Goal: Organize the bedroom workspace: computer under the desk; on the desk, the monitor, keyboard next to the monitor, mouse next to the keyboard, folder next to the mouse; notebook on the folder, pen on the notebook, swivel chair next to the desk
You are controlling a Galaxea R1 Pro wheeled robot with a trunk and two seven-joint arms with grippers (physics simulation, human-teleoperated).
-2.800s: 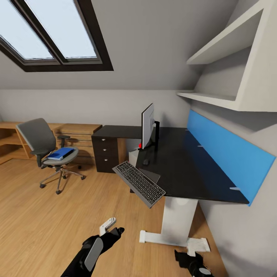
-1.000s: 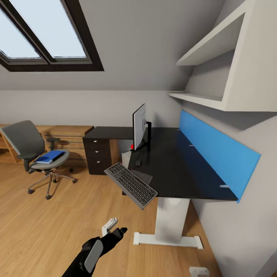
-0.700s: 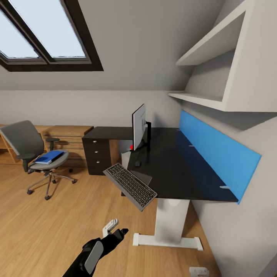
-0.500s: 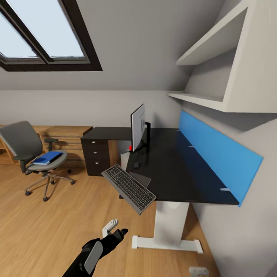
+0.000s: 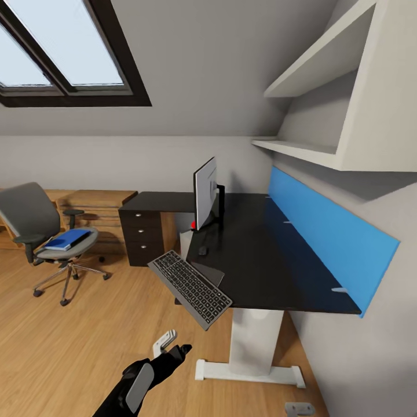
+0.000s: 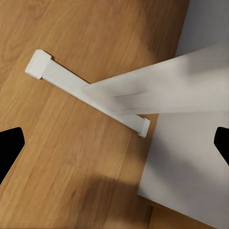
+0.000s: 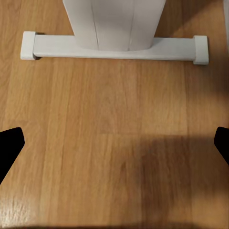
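**View panned right; scene items unchanged**

Camera shifted since 2.8 s ago: swivel chair (image 5: 40, 231) sits nearer the frame's left edge, nothing on the worktop (image 5: 272, 260) itself moved. Left hand (image 5: 169, 343) low over the wood floor (image 5: 69, 341), fingers spread, empty; right hand (image 7: 114, 143) also spread and empty, facing the worktop's white foot (image 7: 114, 47). Keyboard (image 5: 190, 288) tilts off the worktop's near left corner, above the left hand. Mouse (image 5: 202, 251) and monitor (image 5: 205, 194) along the left edge. Blue folder (image 5: 68, 239) on the chair seat, well apart.
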